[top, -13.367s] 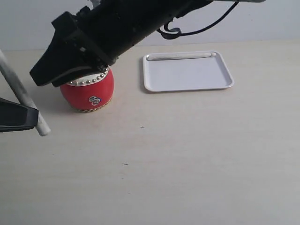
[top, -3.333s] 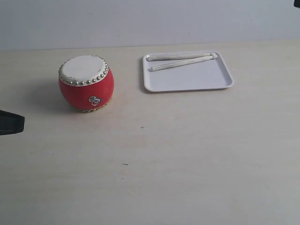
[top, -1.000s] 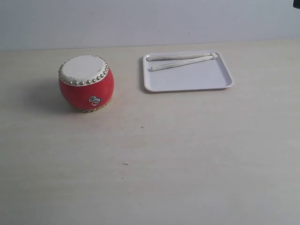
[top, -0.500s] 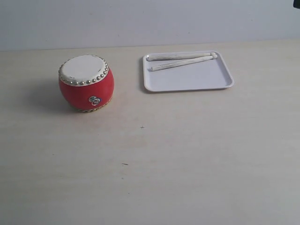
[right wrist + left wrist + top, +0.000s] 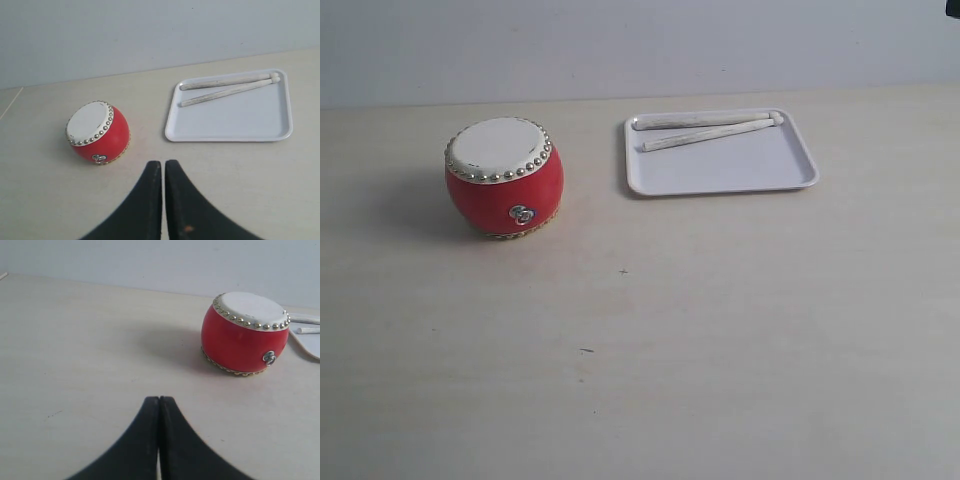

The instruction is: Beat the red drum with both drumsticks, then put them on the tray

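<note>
Drumsticks (image 5: 705,130) lie side by side along the far rim of the tray (image 5: 720,172), apart from the red drum (image 5: 505,190). Left fingers (image 5: 142,440) and right fingers (image 5: 182,205), pressed together and empty, hang well away, the left nearer; no reach looks needed.

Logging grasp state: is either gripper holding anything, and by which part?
Nothing is held. The left gripper and right gripper are shut and empty; the drumsticks lie on the tray.
</note>
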Available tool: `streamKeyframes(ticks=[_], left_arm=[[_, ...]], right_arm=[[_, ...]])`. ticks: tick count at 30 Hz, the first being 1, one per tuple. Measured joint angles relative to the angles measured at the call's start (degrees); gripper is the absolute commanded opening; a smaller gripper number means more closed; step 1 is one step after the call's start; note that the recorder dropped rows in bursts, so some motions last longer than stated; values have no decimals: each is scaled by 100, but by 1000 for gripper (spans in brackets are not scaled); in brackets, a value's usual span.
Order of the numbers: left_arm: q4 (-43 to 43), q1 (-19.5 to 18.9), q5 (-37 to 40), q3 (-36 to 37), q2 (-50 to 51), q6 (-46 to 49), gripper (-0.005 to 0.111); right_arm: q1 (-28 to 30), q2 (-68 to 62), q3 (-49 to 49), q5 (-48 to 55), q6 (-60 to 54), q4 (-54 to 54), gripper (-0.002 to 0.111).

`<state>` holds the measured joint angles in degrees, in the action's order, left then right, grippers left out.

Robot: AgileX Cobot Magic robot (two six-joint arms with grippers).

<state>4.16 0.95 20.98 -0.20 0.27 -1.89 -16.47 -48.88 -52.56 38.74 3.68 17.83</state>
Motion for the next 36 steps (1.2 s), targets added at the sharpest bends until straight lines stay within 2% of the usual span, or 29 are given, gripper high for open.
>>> streamKeyframes(ticks=[9,13,18,20,25,29,36], left_arm=[[-10,0,0,0,0,0,0],[-10,0,0,0,0,0,0],[-10,0,0,0,0,0,0],[-10,0,0,0,0,0,0],[-10,0,0,0,0,0,0],[-10,0,0,0,0,0,0],[-10,0,0,0,0,0,0]], right_arm=[[14,91,0,110,-368,-744,3],[422,567,274,87,-445,-1206,3],[1292,1686,1287,-699,-473,-1437,3],[1617,2427,2097,-1312,-473,-1452,3],[1793,3850,3680,-2047,-493,-1489,3],[1793,4563,4573,-2354,-493,-1489,3],[1793,4833,5233,-2431,-504,-1505,3]])
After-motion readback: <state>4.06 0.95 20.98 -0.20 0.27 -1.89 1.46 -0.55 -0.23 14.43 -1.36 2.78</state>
